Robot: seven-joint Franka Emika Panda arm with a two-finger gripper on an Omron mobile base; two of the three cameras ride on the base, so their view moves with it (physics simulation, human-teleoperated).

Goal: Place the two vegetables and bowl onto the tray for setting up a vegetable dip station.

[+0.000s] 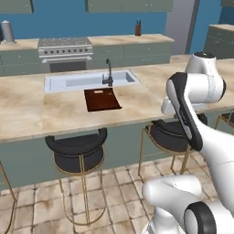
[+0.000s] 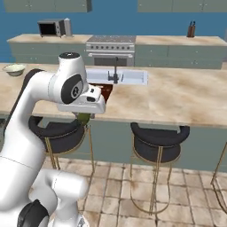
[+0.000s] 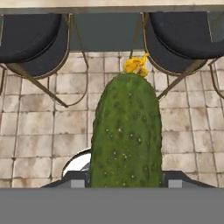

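A dark green, bumpy cucumber [image 3: 126,131] with a yellow flower end stands between my fingertips [image 3: 77,179], pointing down at the tiled floor. My gripper [image 3: 125,180] is shut on it. In the right base view the cucumber [image 2: 83,118] hangs under the hand [image 2: 84,104], just off the front edge of the island counter. The dark reddish-brown tray [image 1: 102,99] lies on the counter in front of the sink; the arm partly hides the tray [image 2: 106,90] in the right base view. The pale bowl [image 2: 14,69] sits far left on the counter.
The sink [image 1: 91,81] with its faucet [image 1: 109,73] lies behind the tray. Black stools [image 1: 77,151] [image 2: 158,141] stand under the counter's front edge, right below my hand. A stove [image 1: 64,48] and microwave [image 2: 51,28] sit along the back wall.
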